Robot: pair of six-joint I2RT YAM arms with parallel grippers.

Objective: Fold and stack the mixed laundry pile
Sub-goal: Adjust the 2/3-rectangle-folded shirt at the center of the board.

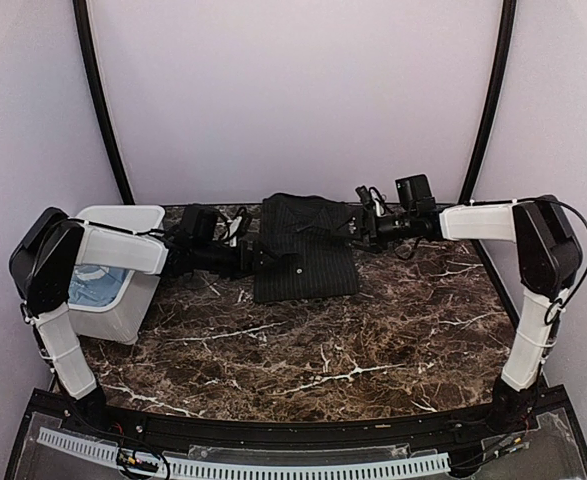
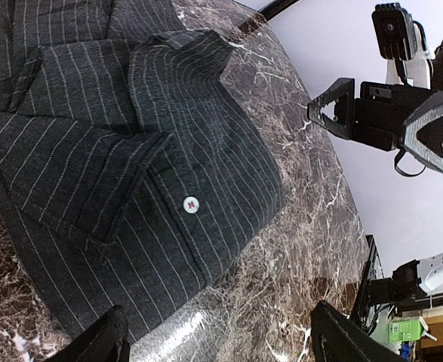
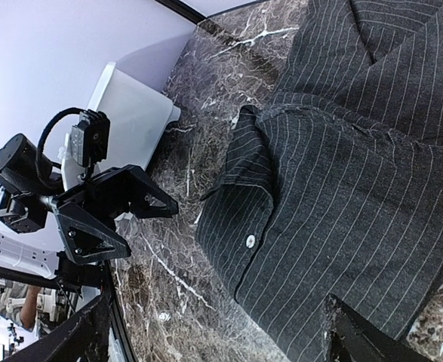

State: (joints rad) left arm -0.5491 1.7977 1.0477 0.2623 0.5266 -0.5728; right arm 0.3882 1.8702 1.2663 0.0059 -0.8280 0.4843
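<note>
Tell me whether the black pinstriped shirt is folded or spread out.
Folded. The black pinstriped shirt lies as a compact rectangle on the marble table, its sleeve cuff laid across the front.

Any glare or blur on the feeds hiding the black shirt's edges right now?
Top external: even light, but the black shirt blends into the dark marble table, its stripes barely resolved. Left wrist: sharp, the white button crisp; a glare patch on the marble by the shirt's lower edge. Right wrist: shirt sharp, the white bin low in contrast against the pale wall.
</note>
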